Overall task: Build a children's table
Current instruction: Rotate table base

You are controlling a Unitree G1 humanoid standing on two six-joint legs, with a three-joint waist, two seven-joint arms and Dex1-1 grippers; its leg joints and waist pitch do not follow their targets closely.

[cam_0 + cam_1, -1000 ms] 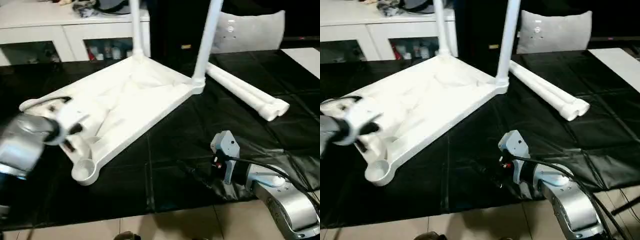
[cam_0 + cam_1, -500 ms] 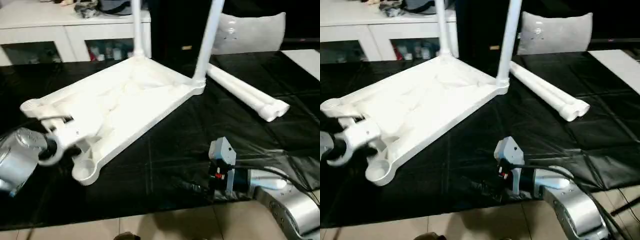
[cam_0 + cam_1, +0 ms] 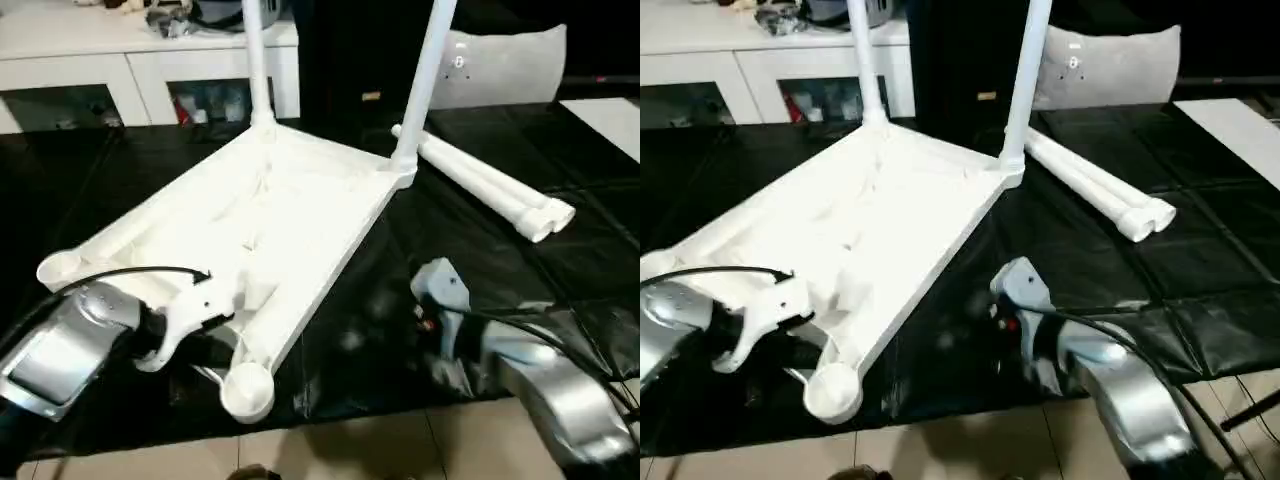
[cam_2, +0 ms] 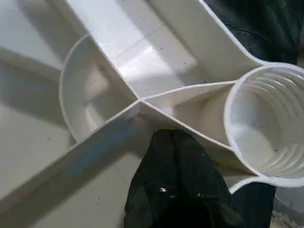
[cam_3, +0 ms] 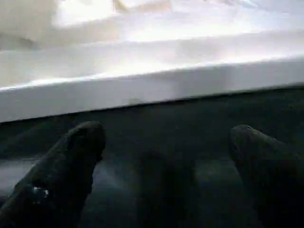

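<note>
Tabletop [image 3: 290, 215] lies ribs-up so sockets face us; our clenched left gripper [image 4: 175, 156] presses a rib beside the empty socket [image 4: 266, 121] (turning the top, we judge), right gripper [image 5: 166, 156] spread, empty.

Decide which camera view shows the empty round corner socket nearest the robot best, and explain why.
The left wrist view: the corner socket is seen from above, open and empty, with ridges inside. The eye views show it whole but small at the table top's near corner; the right wrist view shows just the top's edge.

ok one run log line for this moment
left pincer: shut, at table top rib by empty socket | right pincer: open, facing top's edge | legs: two standing, two loose
</note>
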